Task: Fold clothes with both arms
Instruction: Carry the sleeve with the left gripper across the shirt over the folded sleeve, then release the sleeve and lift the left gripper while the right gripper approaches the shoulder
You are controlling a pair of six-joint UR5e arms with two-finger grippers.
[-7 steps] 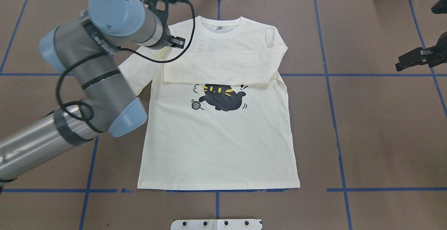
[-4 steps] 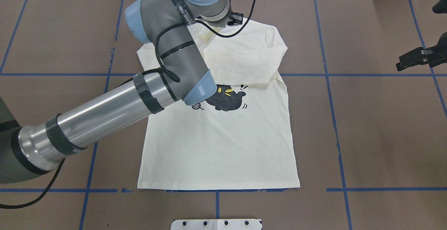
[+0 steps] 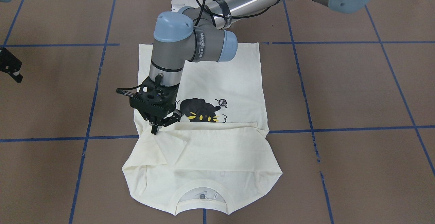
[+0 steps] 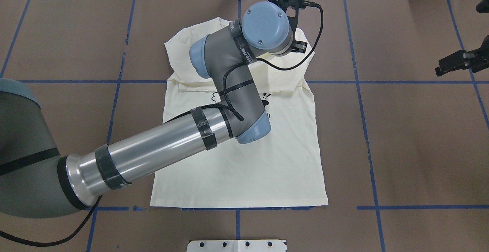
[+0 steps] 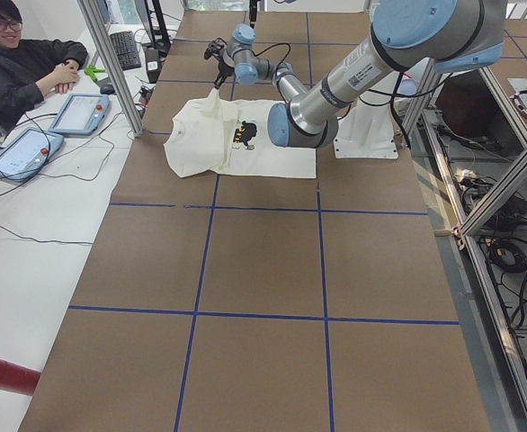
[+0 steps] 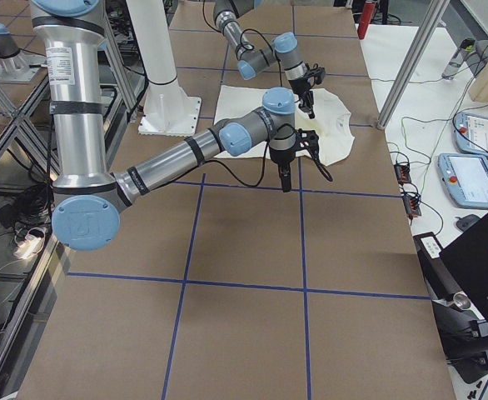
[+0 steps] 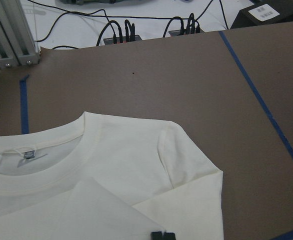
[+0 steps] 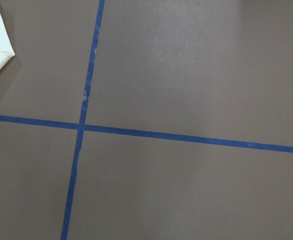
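The shirt point(image 4: 244, 168) lies flat and print side up near the middle of the bench point(image 4: 412, 137). Its hem is toward the robot and its collar point(image 3: 202, 190) is on the far side, with the black cat print point(image 3: 198, 110) partly showing below the chest. Both sleeves point(image 3: 204, 142) are laid across the chest in a band just above the cat. The step in hand looks like the sleeve fold, specifically the laying of the second sleeve over the first. The left tool point(image 3: 157, 126) has reached across to the shirt's edge on the robot's right side. Its fingers are drawn together to a point on the end of the upper sleeve, and in the left side view the cloth rises to a small peak there, so I judge it is pinching the fabric and not merely resting on it. The left arm point(image 4: 160, 152) stretches over the body of the shirt and hides much of the fold from overhead. The right tool point(image 4: 454, 62) hangs well apart over bare bench at the robot's right, and its wrist camera catches only a corner of the cloth. Its fingers are wide open. The next move probably calls for lowering the cuff until it lies flat, letting go, and lifting clear without dragging the sleeve back. After that, both tools would be needed on the body to fold it lengthwise.
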